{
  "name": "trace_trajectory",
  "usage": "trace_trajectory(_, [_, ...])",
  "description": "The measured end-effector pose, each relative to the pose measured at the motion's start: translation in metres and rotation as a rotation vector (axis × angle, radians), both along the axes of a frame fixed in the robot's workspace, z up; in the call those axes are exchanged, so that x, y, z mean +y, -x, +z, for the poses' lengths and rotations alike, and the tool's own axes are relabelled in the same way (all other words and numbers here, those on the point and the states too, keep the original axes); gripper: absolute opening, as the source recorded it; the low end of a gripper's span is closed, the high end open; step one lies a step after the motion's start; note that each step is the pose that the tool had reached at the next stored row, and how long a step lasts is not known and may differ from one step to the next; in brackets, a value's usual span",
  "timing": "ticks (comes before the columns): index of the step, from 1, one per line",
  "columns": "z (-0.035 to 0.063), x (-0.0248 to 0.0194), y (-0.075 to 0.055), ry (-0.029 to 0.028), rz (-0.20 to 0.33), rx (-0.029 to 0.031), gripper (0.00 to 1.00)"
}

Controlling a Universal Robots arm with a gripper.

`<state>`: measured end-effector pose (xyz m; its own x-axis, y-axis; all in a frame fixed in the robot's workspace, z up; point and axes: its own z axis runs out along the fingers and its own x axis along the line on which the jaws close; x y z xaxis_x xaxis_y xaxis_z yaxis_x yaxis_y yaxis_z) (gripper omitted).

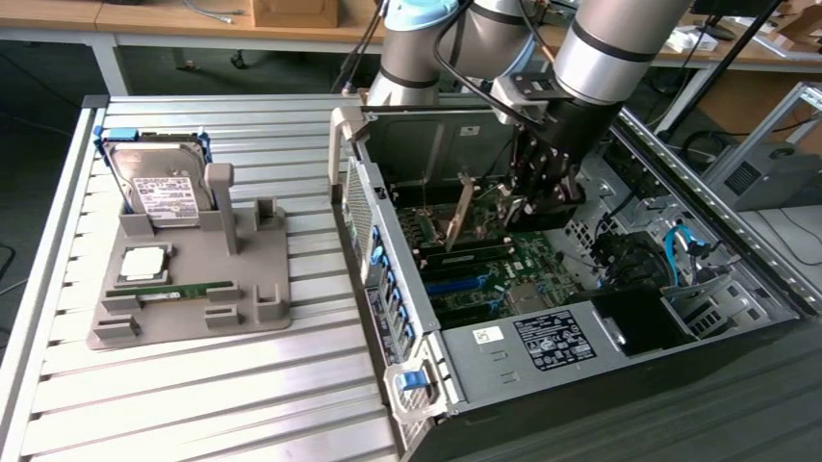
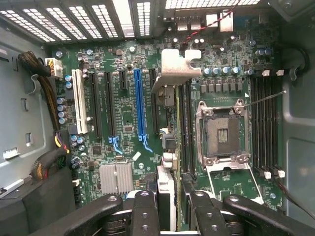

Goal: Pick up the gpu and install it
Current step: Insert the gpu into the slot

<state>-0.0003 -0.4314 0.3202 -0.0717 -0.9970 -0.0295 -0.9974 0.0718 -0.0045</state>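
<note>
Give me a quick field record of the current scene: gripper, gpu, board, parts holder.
gripper: inside the open PC case, shut on the gpu
gpu: held edge-on over the motherboard, metal bracket toward the vented wall; seated or not, cannot tell
gpu line: between the blue slot and the CPU socket
CPU socket: empty
holder: outside the case, carrying the hard drive and memory stick
</note>
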Motion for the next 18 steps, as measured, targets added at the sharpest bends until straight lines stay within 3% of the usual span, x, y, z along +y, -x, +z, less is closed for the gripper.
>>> trace_trajectory(18, [-0.0059, -0.0045, 0.0027, 0.0, 0.0, 0.0, 0.3])
